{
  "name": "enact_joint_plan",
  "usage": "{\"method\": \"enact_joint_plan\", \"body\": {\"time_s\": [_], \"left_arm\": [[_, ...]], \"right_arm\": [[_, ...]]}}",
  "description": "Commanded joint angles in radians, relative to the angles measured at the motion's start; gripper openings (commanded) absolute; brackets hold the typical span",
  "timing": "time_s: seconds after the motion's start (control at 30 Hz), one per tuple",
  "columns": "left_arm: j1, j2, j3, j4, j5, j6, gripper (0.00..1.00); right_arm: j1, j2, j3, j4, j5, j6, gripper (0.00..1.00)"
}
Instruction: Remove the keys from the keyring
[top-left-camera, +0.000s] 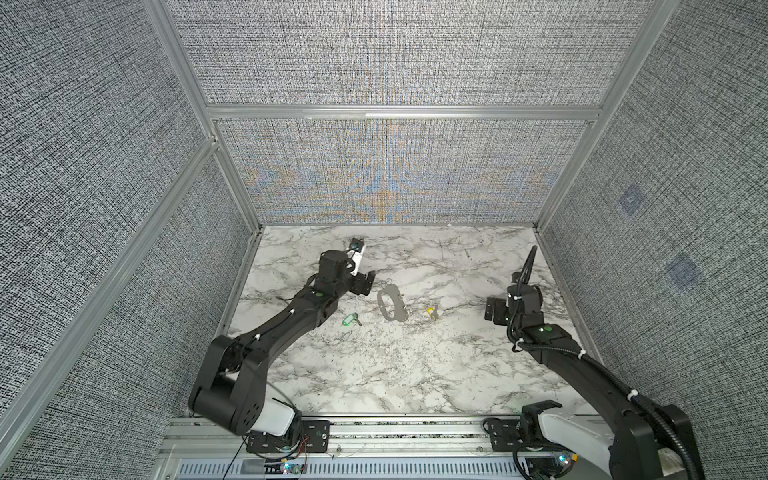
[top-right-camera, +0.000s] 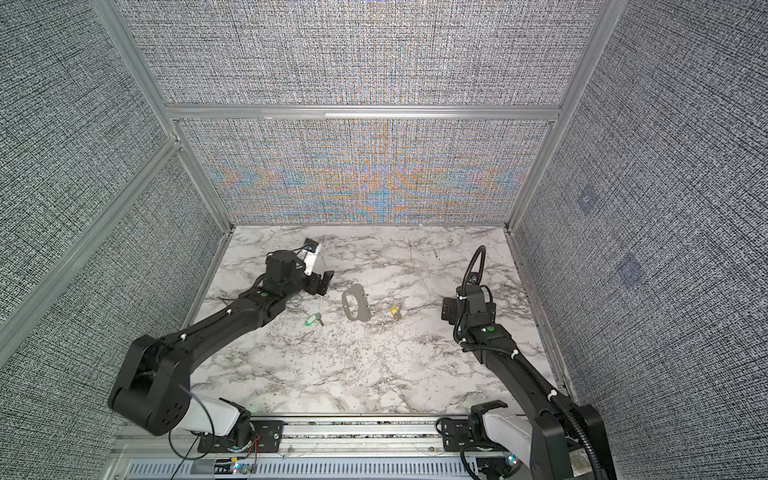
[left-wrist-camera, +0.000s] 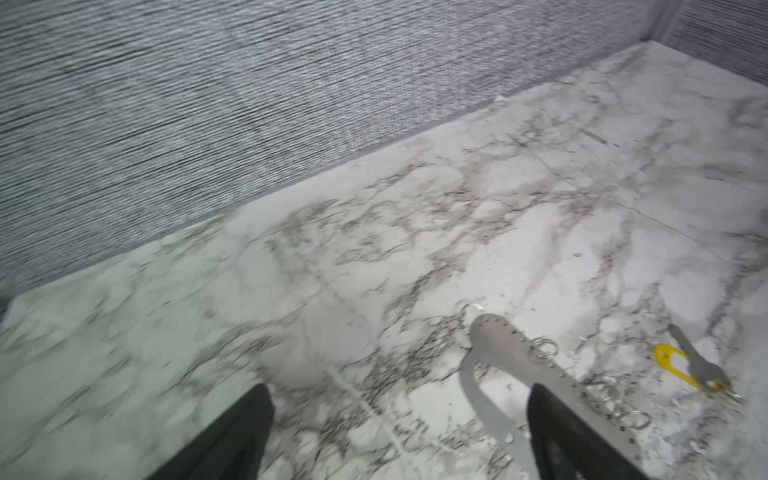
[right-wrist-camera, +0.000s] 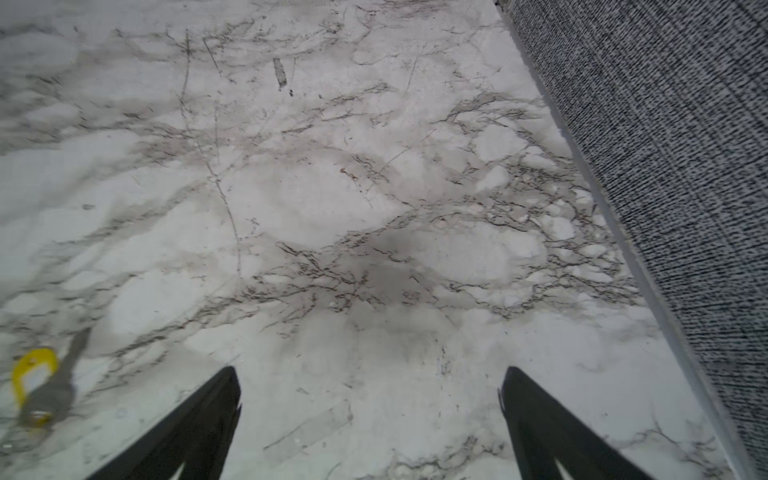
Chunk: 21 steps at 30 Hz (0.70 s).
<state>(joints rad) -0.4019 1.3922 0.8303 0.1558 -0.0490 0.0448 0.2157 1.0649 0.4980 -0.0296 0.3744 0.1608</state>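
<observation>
Enclosure lined with grey woven walls (top-left-camera: 395, 54); white marbled bench (top-left-camera: 374, 374). Left end effector (top-left-camera: 365, 284): jaws spread wide, nothing held, positioned toward the far left of the bench, near the keyring's far end. Green-tagged key (top-left-camera: 348, 320): laid flat, left of the keyring and apart from it. Keyring (top-left-camera: 397, 311): laid flat near mid-bench, wire rings (left-wrist-camera: 543, 348) along its right edge. Yellow-tagged key (top-left-camera: 431, 311): laid flat, near that edge. Right end effector (top-left-camera: 494, 309): jaws spread wide, nothing held, near the bench's right edge.
</observation>
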Motion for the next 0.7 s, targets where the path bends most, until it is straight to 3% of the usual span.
{"method": "enact_joint_plan", "body": {"time_s": [0.0, 0.17, 0.3, 0.57, 0.67], "left_arm": [[0.08, -0.106, -0.116, 0.087, -0.132, -0.073, 0.99], [0.249, -0.253, -0.363, 0.314, -0.149, -0.094, 0.99], [0.357, -0.261, -0.496, 0.454, -0.128, -0.127, 1.0], [0.419, -0.141, -0.704, 0.967, -0.033, -0.085, 0.99], [0.425, -0.038, -0.716, 1.096, -0.003, -0.094, 1.0]], "right_arm": [[-0.011, -0.011, -0.104, 0.411, 0.07, -0.119, 0.99], [-0.059, 0.163, -0.241, 0.825, 0.038, -0.16, 0.99], [-0.08, 0.304, -0.265, 1.077, -0.001, -0.215, 0.99], [-0.192, 0.498, -0.333, 1.37, -0.251, -0.186, 0.99], [-0.193, 0.47, -0.264, 1.196, -0.281, -0.199, 0.99]]}}
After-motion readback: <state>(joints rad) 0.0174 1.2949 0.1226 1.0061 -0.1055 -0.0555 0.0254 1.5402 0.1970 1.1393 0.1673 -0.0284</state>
